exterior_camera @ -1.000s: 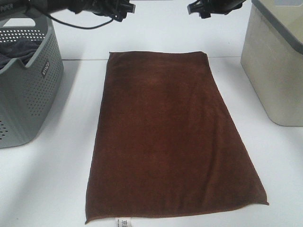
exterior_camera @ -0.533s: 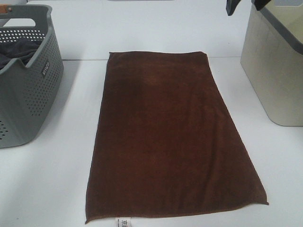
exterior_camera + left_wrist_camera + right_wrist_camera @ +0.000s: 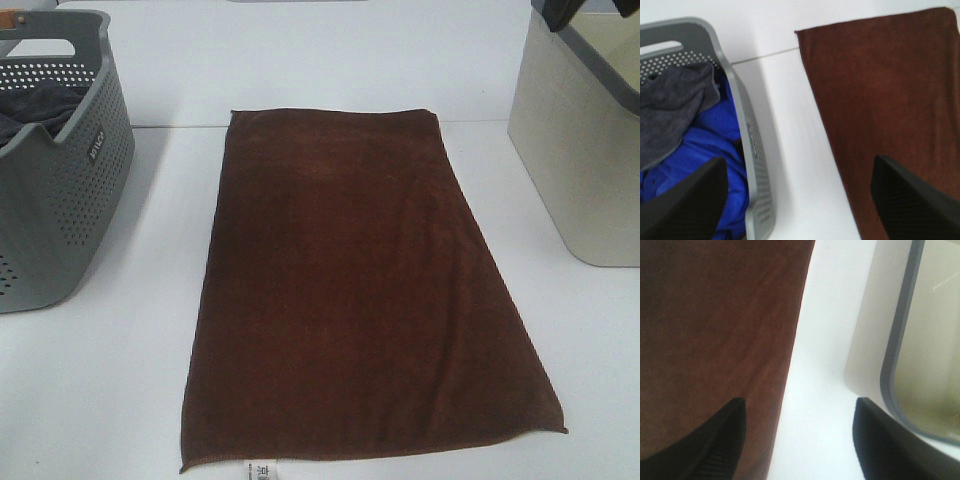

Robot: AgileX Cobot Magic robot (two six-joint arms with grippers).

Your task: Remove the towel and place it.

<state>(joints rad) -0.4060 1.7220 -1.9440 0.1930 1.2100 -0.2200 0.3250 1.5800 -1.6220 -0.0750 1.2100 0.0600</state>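
Both arms have lifted away from the towel, now flat mid-table; left gripper and right gripper jaws wide, empty; placement looks finished.

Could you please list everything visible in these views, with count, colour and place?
towel: one, dark brown, flat on the table's middle, white label at its near edge
basket: one, grey, perforated, left of the towel
grey cloth: one, dark grey, inside the basket
blue cloth: one, blue, inside the basket
bin: one, beige with grey rim, right of the towel
table: one, white
left gripper: one, black, open
right gripper: one, black, open
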